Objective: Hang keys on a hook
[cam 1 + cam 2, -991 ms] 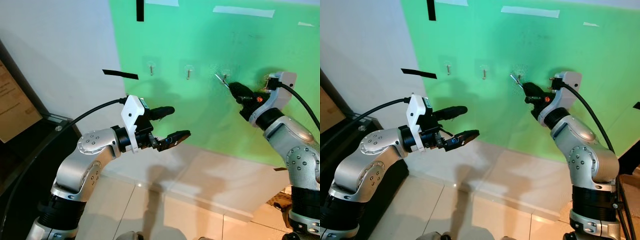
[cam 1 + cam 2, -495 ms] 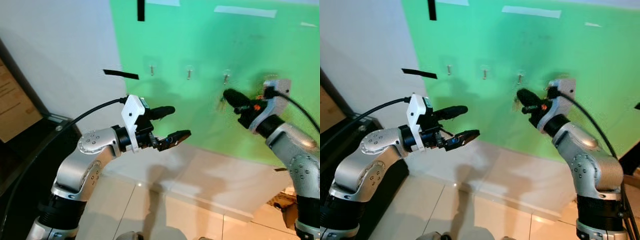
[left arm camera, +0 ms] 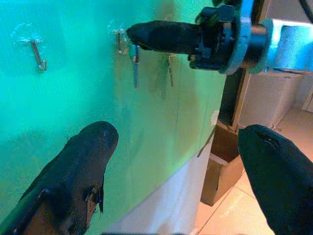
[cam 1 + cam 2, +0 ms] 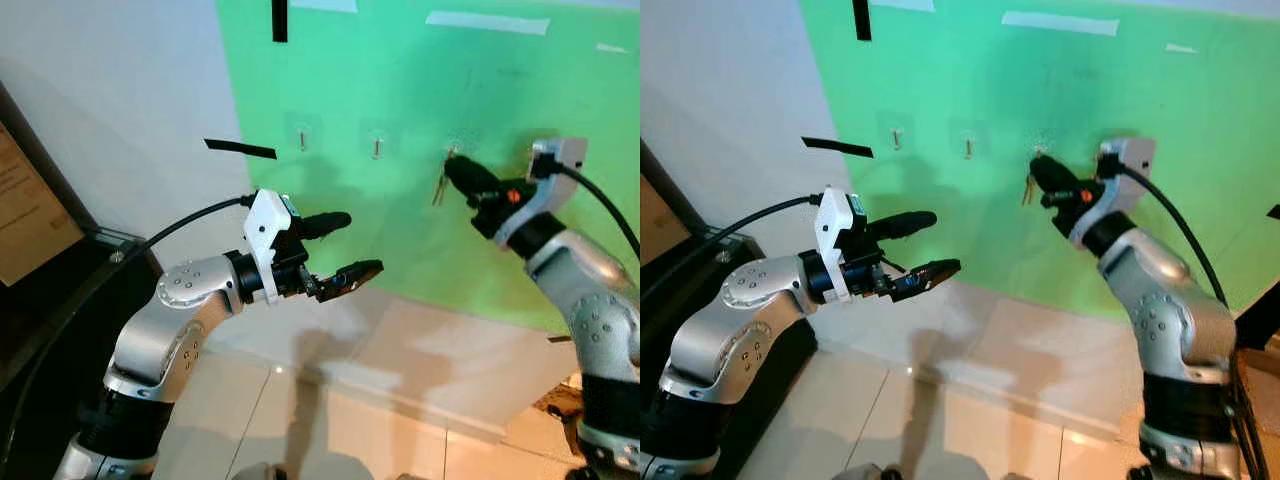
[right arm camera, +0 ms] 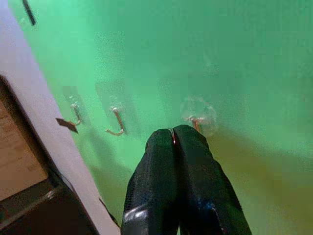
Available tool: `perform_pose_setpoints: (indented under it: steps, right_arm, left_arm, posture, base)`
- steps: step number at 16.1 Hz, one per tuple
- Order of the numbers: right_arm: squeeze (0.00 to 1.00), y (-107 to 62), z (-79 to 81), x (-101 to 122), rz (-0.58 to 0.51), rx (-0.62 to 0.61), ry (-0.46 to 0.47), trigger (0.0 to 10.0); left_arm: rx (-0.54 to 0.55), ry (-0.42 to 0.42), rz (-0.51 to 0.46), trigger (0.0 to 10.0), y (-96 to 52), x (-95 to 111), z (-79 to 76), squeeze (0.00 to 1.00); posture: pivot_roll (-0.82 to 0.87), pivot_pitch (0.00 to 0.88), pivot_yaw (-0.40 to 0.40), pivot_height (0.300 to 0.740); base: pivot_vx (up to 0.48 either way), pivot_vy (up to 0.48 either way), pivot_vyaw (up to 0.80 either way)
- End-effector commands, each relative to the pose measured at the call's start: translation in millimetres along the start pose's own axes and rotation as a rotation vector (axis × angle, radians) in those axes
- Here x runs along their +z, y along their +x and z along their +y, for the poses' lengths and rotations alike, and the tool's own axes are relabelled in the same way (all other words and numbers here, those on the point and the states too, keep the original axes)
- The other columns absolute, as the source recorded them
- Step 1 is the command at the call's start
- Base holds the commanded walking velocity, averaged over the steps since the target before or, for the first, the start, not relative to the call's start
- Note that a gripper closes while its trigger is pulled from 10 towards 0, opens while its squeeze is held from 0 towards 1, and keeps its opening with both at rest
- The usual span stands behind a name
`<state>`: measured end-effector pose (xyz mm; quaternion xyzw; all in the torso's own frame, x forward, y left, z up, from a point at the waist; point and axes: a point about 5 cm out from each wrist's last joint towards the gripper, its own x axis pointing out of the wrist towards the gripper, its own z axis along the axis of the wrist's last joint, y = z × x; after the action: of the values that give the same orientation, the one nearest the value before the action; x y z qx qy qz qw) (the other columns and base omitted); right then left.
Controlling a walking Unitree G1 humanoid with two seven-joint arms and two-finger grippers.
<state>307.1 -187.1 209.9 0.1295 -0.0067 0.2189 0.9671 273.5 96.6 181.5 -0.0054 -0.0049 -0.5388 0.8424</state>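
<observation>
Metal keys [image 4: 438,190], light, rigid, likely slippery, dangle at six o'clock below the hook [image 4: 452,152], their ring clamped in the right pincer [image 4: 452,168]; the left pincer [image 4: 350,245] hangs apart.

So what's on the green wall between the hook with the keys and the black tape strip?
Two more hooks, both bare, sit between the keys by the right gripper and the black tape strip, as the left eye view shows.

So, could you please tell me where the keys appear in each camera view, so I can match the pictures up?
Left eye view: keys dangle below the rightmost hook, at the right gripper tip.
Right eye view: same place, right of centre.
Left wrist view: hanging beside the tip.
Right wrist view: just a glint between the shut fingers.
Shared landmark: the green wall panel.
</observation>
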Motion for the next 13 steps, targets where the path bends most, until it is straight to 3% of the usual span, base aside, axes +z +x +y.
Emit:
perform_pose_setpoints:
  steps: [1,5,13]
  right_arm:
    - [0.00,5.5,-1.7,0,-0.004,-0.023,-0.005,10.0]
    - [0.00,12.1,-10.0,-1,0.000,-0.077,0.006,10.0]
    - [0.00,2.1,-25.1,-3,0.002,-0.163,0.039,10.0]
  left_arm:
    - [0.002,0.022,-0.003,10.0,0.6,4,0.5,0.00]
    - [0.010,0.023,-0.003,10.0,-0.6,4,0.1,0.00]
    - [0.005,0.019,-0.002,10.0,-0.2,4,-0.6,0.00]
  posture:
    - [-0.06,0.000,0.047,0.740]
    - [-0.06,0.000,0.047,0.740]
    - [-0.06,0.000,0.045,0.740]
  base:
    - [0.000,0.000,0.00]
    - [0.000,0.000,0.00]
    - [0.000,0.000,0.00]
